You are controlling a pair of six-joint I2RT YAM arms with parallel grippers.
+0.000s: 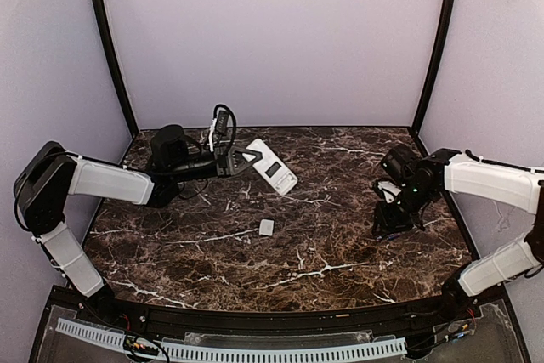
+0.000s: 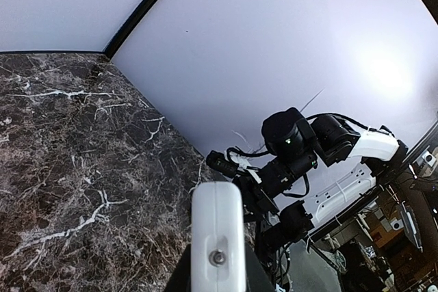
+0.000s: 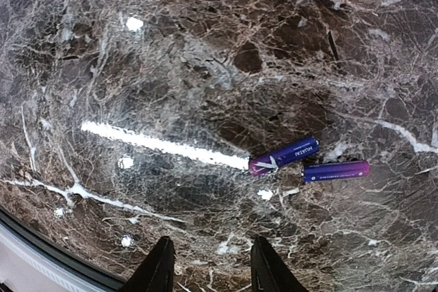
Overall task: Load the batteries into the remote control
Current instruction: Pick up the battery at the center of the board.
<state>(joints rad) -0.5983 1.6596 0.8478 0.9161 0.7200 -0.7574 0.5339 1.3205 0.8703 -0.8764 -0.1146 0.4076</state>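
The remote control (image 1: 274, 167) is held in the air, white back up, over the table's far middle, its dark battery recess showing. My left gripper (image 1: 246, 157) is shut on its near end; in the left wrist view the remote's white end (image 2: 217, 227) fills the gap between my dark fingers. Two purple-blue batteries (image 3: 284, 156) (image 3: 335, 171) lie side by side on the marble, a little ahead and right of my right gripper (image 3: 211, 271). That gripper is open, empty and points down at the table's right side (image 1: 393, 223). The batteries barely show in the top view.
A small white cover plate (image 1: 267, 227) lies flat on the marble table (image 1: 323, 252) near the middle. Lilac walls with black corner posts (image 1: 109, 40) close in the back and sides. The right arm (image 2: 308, 148) shows beyond the remote in the left wrist view.
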